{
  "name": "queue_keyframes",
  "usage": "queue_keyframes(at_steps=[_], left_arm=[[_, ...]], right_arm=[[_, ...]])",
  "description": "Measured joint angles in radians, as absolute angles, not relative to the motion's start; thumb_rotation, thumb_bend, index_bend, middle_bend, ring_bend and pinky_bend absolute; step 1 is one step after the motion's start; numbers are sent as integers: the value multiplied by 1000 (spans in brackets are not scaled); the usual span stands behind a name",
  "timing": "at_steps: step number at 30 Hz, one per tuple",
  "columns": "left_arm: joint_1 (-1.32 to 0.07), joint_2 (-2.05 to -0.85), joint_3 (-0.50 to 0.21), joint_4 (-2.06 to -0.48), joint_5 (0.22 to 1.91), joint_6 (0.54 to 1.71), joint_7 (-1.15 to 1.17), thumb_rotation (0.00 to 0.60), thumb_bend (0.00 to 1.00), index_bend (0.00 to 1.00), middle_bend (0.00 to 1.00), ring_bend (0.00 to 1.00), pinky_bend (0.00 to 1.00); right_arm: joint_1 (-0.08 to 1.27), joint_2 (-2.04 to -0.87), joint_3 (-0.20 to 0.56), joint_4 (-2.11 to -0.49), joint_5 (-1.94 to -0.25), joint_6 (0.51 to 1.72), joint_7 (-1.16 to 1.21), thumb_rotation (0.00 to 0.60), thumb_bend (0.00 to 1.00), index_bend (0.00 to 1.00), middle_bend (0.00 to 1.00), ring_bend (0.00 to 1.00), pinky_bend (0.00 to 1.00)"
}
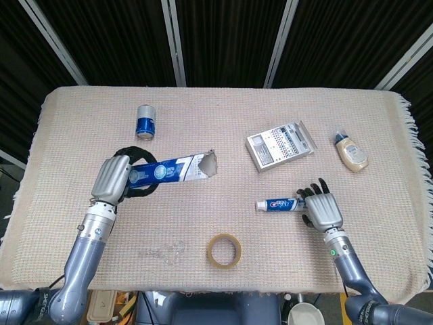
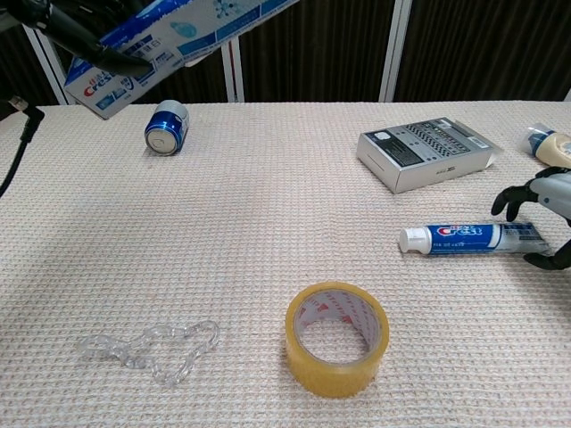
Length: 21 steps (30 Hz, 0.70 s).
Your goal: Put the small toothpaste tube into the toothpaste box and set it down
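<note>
Left robot hand (image 1: 114, 179) wrapped around the long blue-and-white cardboard toothpaste box (image 1: 172, 169), raised off the beige woven tabletop (image 1: 203, 128) with the torn open end (image 1: 209, 164) facing the robot's right, presumably ready to receive the tube. Small white-and-blue toothpaste tube (image 2: 473, 237) lying flat on the cloth, cap toward the box. Right robot hand (image 1: 322, 207) at the crimped end, fingers spread either side, holding nothing, apparently about to close.
</note>
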<state>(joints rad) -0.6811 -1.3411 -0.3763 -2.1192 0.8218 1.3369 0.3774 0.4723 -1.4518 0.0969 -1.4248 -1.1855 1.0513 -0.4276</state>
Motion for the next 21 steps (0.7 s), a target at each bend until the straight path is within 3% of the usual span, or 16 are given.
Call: queue_keyframes(at_steps=[21], left_arm=[[-625,-1273,-425,-2107,790,1094,-54,600,323,468,444,235,200]], right_arm=[[475,-1465,95,-1415,-1165,1058,-442,600,327,328,416,192,0]])
